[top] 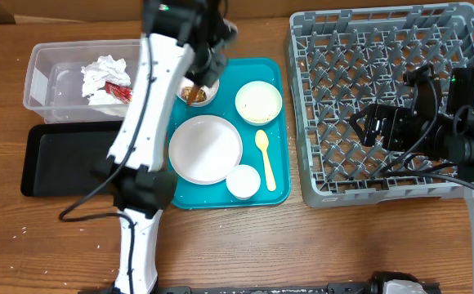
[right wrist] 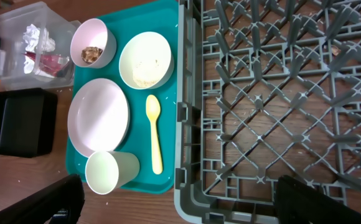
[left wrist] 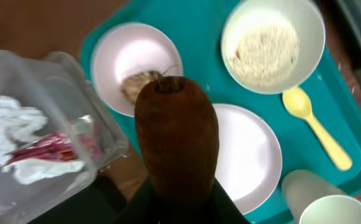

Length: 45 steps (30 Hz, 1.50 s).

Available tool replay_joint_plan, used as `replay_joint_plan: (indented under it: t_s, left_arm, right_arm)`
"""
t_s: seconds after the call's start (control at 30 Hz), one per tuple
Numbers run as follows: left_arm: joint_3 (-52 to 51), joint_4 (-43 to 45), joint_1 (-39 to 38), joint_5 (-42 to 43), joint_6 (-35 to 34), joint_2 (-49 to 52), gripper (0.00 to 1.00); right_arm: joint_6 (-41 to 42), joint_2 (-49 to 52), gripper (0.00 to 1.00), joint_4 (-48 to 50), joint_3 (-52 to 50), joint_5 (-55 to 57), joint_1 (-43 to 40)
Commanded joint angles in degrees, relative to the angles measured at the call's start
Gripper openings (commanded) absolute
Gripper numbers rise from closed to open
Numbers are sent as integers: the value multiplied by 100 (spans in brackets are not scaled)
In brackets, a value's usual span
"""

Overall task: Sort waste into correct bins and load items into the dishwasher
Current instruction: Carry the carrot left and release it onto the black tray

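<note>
1. Nearest on the teal tray point(top: 278, 167) stands the white cup point(top: 243, 180). Behind it are the plate point(top: 205, 148) and, to the right, the yellow spoon point(top: 264, 155).
2. The black tray point(top: 65, 159) lies on the surface point(top: 302, 245) left of the teal tray.
3. The right end effector point(top: 364, 128) hangs over the grey rack point(top: 384, 49), its fingers spread wide, released.
4. The left end effector point(left wrist: 179, 199) is grasping the brown food lump point(left wrist: 175, 137) above the small bowl point(right wrist: 93, 50) with scraps. The rice bowl point(top: 258, 102) stands just beside it.
5. Farthest, the clear tub point(top: 37, 82) holds the white napkins point(top: 102, 77) and the red wrapper point(top: 121, 92).

The brown food lump point(left wrist: 176, 140), up close, hides part of the plate point(left wrist: 249, 155).
</note>
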Motion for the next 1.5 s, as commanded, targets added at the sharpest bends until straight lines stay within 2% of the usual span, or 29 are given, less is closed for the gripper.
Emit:
replay_joint_plan:
  t_s: [0.0,0.17,0.33,0.57,0.77,0.87,1.0,1.17,1.27,1.33,1.4,1.47]
  left_arm:
    - [168,-52,321,-142,-651,-748,4]
    - [-382,-52,931,-138,-1270,-1912,4]
    - [-1679,-52,1867,-162,-1434,-2863,4]
    - [-3733,122,3407,-149,-2380,-3191,4]
    - [-5648,1626,4151,39,-3097,-3169,4]
    - [-6553,2483,4288,83,-3700,-3169,4]
    - [-7622,3624,4323,81,-4839,-3169,4]
    - [-8743,4835,4319,72,-6756,-3169,4]
    - [-9309,5473,4319,55,-7831,-3169,9]
    - [-9556,5786,4319,57,-8343,-3169,17]
    - [-9691,6017,4319,85,-8660,-3169,24]
    - [-9696,6207,4319,103,-8483,-3171,25]
  right_arm:
    - [-4,-7,100,33,116,4,-9]
    - [-4,-9,100,35,116,4,-9]
    - [-4,-7,100,136,116,7,-9]
    - [-2,0,100,280,116,4,-9]
    - [-2,46,100,291,116,4,-9]
    - [-2,87,100,278,116,4,-9]
    - [-2,142,100,273,116,4,-9]
    - [-2,214,100,249,116,4,-9]
    - [-2,251,100,223,116,4,-9]
    - [-2,284,100,199,116,4,-9]
    - [-2,310,100,153,116,4,-9]
    - [-2,332,100,105,116,4,-9]
